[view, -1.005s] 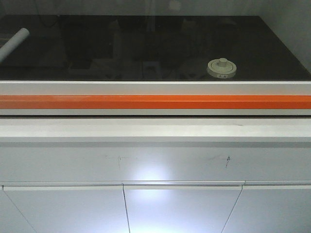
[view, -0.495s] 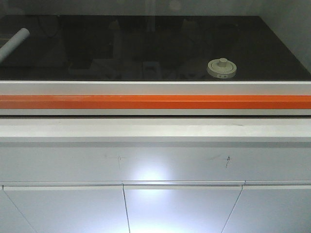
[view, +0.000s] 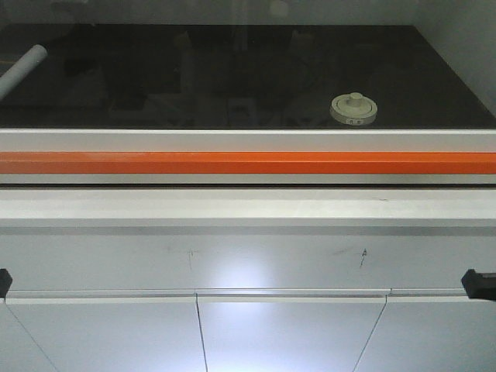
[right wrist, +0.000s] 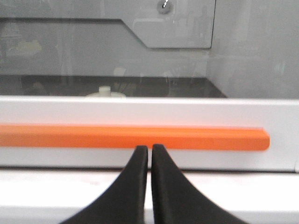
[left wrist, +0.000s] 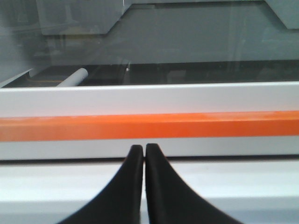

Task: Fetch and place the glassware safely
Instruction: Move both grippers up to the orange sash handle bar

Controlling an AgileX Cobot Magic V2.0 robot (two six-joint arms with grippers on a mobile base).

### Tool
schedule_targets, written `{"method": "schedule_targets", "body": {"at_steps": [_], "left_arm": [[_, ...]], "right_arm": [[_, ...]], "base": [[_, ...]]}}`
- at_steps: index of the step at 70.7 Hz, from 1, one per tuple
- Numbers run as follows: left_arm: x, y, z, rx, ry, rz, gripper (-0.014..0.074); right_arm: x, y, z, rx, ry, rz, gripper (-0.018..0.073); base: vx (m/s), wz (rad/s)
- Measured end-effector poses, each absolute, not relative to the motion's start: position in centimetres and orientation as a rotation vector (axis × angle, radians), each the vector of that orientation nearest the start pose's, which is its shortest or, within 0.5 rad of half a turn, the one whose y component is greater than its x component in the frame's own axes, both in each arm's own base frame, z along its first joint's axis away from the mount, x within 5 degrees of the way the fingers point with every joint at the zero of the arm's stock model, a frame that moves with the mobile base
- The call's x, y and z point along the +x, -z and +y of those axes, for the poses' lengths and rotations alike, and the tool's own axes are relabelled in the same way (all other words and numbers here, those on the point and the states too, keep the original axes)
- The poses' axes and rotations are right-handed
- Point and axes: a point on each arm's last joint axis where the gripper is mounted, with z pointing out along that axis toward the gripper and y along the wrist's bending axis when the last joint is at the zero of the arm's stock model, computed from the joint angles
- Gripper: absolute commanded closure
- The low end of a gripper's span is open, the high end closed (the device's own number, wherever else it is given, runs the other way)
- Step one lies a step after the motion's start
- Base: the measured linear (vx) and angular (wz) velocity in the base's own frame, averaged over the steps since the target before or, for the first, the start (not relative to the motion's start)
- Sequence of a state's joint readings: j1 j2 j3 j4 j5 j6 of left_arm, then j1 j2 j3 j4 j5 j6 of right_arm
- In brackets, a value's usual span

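Jar [view: 354,108] w/ cream lid, front view: stands on black worktop [view: 232,77], right of centre, behind orange bar [view: 248,163]; rolled paper [view: 22,68] at far left. Left wrist view: left gripper [left wrist: 143,151] clenched, empty, in front of the bar. Right wrist view: right gripper [right wrist: 150,151] also closed on nothing; the lid shows just above white frame [right wrist: 210,107].

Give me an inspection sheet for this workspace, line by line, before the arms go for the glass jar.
Surface: glossy black worktop, behind a reflective glass pane with a long orange bar along its white frame.
Job's things: small squat clear glass jar with round cream-white knobbed lid, upright, right of centre, near the front edge.
Clutter: rolled white paper sheet, far left.
Grippers: left claw and right claw both shut, empty, outside the pane facing the orange bar.
Cables: nothing seen.
Surroundings: white cabinet doors below.
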State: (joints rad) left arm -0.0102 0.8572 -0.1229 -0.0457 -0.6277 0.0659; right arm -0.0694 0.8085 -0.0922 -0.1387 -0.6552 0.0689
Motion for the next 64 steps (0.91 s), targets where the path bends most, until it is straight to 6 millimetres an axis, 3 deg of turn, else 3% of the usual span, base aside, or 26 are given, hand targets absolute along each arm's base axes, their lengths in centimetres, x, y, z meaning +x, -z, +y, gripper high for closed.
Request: {"method": "schedule_targets", "body": {"at_steps": [8, 27, 49, 64], "left_arm": [[14.5, -22.0, 0.1, 0.011, -0.037, 1.594, 0.0603], [14.4, -22.7, 0.1, 0.008, -0.041, 1.501, 0.0603], [14.4, -22.8, 0.1, 0.008, -0.042, 1.488, 0.0603], [14.4, -22.8, 0.1, 0.008, -0.042, 1.488, 0.0603]], "right_arm": [[13.1, -21.1, -0.1, -0.044, 0.016, 1.578, 0.0560], [13.4, -20.4, -0.1, -0.078, 0.036, 1.601, 0.0560], [15.8, -18.9, 0.0, -0.083, 0.001, 1.631, 0.0560], [18.8, -18.8, 0.0, -0.098, -0.015, 1.622, 0.0560]], "base": [[0.00, 0.00], [0.00, 0.00], [0.00, 0.00], [0.00, 0.00]]}}
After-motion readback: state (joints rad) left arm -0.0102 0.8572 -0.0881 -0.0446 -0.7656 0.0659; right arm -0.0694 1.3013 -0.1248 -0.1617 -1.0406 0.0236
